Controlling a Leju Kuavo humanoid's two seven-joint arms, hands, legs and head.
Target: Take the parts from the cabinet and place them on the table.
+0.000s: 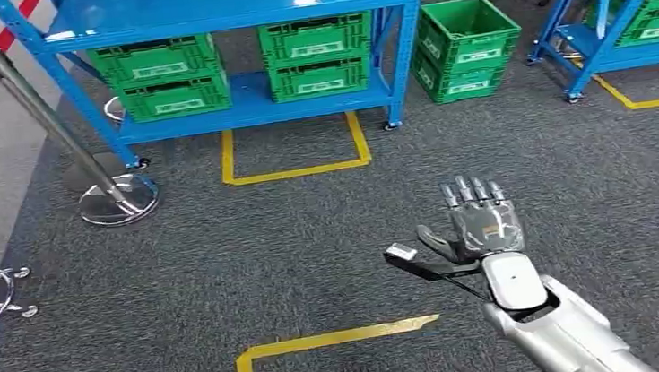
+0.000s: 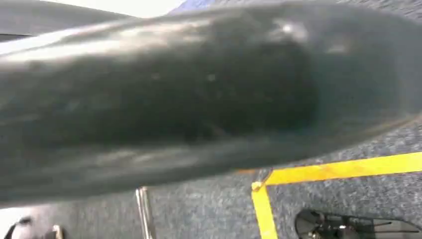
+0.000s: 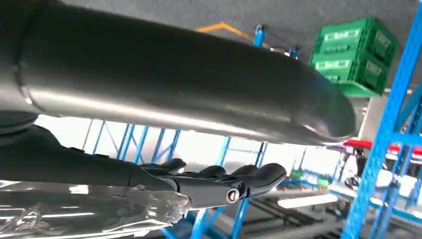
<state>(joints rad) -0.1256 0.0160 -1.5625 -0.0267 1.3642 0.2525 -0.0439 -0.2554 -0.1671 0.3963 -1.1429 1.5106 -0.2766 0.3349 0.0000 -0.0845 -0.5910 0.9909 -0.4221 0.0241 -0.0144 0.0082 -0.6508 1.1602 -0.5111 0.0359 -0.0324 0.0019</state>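
Reaching out at lower right, the right hand (image 1: pixel 482 227) spreads its fingers (image 1: pixel 471 193), holding nothing (left hand's fingers: cannot tell). Parts presumably sit in green crates (image 1: pixel 314 54) on the blue cabinet (image 1: pixel 247 110) at upper centre; crates look rigid, best gripped by rims.

Grey carpet (image 1: pixel 313 241), yellow floor tape (image 1: pixel 295 166) (square outlines), chrome stanchion base (image 1: pixel 119 203), loose green crate (image 1: pixel 465 48)

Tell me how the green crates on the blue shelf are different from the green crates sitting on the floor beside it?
The shelf crates sit inside the blue shelf, in two stacks side by side; the floor crates make one stack standing on the carpet. The shelf crates face the camera squarely; the floor crates are turned at an angle, showing an open top. Both are green, slotted, stacked two high, with pale labels.
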